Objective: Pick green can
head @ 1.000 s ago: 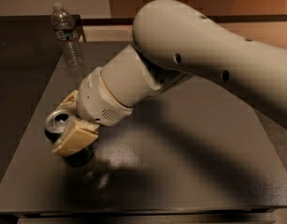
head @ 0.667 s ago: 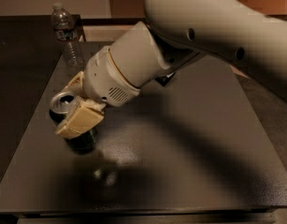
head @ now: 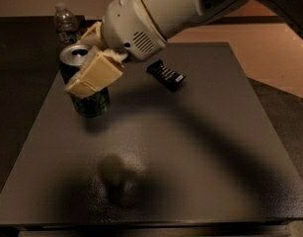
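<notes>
We've got the beige gripper (head: 83, 65) pinching the dark green metal drink can (head: 92, 102), upper left. Its shadow (head: 119, 179) falls well apart on the dark table (head: 215, 157)

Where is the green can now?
In the camera view, the green can is on the left, held by the gripper above the table, in front of the water bottle and left of the black packet.

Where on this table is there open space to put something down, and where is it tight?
The whole near half of the table is bare, as is the right side past the black packet. The far left corner is crowded: the gripper holds the green can there, with the water bottle just behind.
</notes>
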